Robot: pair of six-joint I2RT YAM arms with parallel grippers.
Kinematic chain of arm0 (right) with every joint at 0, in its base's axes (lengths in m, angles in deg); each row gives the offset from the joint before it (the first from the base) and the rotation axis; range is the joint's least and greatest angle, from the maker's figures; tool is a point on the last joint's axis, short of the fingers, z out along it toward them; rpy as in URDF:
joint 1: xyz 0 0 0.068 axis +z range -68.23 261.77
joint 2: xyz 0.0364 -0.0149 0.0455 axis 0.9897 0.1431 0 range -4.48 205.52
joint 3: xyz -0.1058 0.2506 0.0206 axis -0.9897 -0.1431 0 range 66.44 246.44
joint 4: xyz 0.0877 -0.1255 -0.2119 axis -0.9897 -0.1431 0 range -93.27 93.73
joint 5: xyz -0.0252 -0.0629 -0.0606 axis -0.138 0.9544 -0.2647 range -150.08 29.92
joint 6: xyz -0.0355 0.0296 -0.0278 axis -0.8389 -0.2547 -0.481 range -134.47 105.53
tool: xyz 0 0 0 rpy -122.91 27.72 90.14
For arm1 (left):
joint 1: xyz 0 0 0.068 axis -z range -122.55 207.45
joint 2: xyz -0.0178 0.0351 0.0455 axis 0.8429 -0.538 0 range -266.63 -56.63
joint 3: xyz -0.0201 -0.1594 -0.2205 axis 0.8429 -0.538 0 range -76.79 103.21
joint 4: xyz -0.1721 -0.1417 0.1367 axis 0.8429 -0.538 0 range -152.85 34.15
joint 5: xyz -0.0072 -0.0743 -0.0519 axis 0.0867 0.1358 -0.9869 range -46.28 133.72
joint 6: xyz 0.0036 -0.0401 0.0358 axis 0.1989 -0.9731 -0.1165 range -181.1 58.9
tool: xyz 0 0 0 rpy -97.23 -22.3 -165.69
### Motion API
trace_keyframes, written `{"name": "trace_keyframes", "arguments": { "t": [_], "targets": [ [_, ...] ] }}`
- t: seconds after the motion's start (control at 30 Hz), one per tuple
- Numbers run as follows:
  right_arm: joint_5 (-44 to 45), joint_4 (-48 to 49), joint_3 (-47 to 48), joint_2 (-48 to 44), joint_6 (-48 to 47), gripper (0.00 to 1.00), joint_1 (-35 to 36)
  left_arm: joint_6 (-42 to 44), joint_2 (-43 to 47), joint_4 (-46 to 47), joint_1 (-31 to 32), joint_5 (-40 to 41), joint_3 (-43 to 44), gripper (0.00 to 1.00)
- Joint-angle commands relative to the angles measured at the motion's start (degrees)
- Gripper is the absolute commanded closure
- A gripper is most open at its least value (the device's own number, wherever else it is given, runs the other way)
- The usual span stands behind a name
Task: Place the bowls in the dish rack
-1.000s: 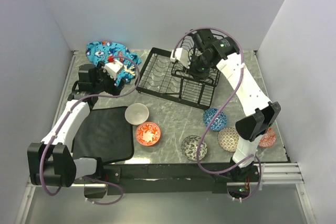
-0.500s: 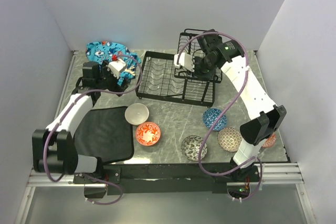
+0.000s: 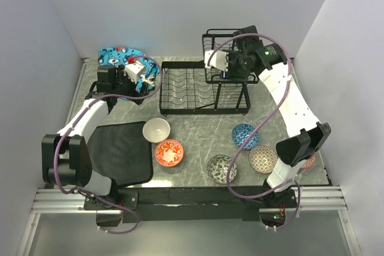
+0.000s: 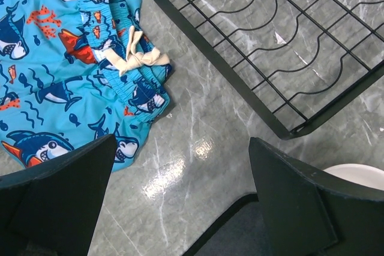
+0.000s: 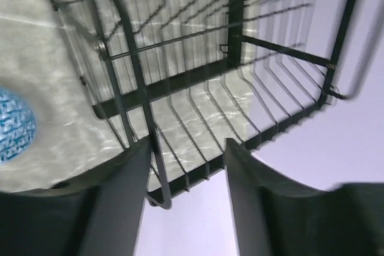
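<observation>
Since a second ago we have barely moved the left gripper, and the dish rack (image 3: 192, 88) has turned from a skewed lie to sit square along the far edge, its upper basket now raised at its right end. Our left gripper (image 4: 180, 178) hovers wide open and empty over bare counter, between the shark-print cloth (image 4: 72, 58) and the rack's left corner, with the forearm stretched along the left edge. All the bowls wait unloaded toward the near edge: the cream-white bowl (image 3: 156, 129), red-orange bowl (image 3: 169, 151), black-and-white bowl (image 3: 221, 168), blue bowl (image 3: 245, 135), brown dotted bowl (image 3: 262, 158) and, half hidden by our right arm, the salmon bowl (image 3: 307, 157). Our right gripper (image 5: 186, 148) reaches high from the right edge, elbow bent, to the basket. Its fingers stand apart with a rack wire between them, seemingly not pinched. We judge the step to be settling the rack. To do it well, we should back straight off that wire without dragging the frame, then take the bowls by their rims.
</observation>
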State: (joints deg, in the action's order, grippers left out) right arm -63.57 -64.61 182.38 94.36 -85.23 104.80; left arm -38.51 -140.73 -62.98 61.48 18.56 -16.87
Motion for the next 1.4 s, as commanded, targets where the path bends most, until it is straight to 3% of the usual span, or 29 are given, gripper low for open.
{"name": "trace_keyframes", "arguments": {
  "t": [0.0, 0.17, 0.4, 0.47, 0.57, 0.6, 0.67, 0.8, 1.07, 1.37],
  "targets": [
    [6.39, 12.87, 6.13, -6.38, 2.8, 0.37, -0.53, -2.28, 1.39, -0.42, -0.17, 0.38, 2.48, 0.01],
    [1.31, 14.72, 9.73, -11.65, 11.15, 0.28, 0.52, -4.04, 4.9, -3.14, -0.17, 1.09, 2.3, 0.01],
    [-11.79, 21.75, 3.59, -13.07, 46.89, 0.28, 9.04, -9.13, 12.45, -3.06, -0.25, 4.59, -3.13, 0.02],
    [-13.12, 20.79, 8.73, -7.31, 54.71, 0.28, 12.11, -13.33, 15.62, -2.27, -0.34, 7.48, -5.24, 0.03],
    [-14.97, 18.07, 20.96, 3.87, 67.71, 0.28, 12.66, -21.93, 19.22, -2.44, -1.83, 18.02, -5.52, 0.03],
    [-14.88, 15.89, 24.3, 6.94, 70.64, 0.28, 12.74, -25.54, 19.84, -5.32, -2.88, 23.53, -4.99, 0.03],
    [-14.97, 14.29, 30.71, 14.16, 78.45, 0.28, 12.83, -33.26, 20.55, -9.98, -8.23, 24.99, -1.94, 0.03],
    [-9.2, 15.52, 28.72, 19.18, 80.87, 0.28, 16.86, -35.6, 21.07, -18.7, -11.77, 30.6, 0.46, 0.03],
    [-0.04, 16.31, 32.33, 31.66, 83.5, 0.28, 21.27, -32.7, 30.39, -14.22, -12.29, 33.69, -7.62, 0.03],
    [1.73, 15.07, 31.36, 40.28, 84.65, 0.29, 21.62, -31.56, 34.26, -15.54, -12.29, 34.4, -11.49, 0.03]
  ]
}}
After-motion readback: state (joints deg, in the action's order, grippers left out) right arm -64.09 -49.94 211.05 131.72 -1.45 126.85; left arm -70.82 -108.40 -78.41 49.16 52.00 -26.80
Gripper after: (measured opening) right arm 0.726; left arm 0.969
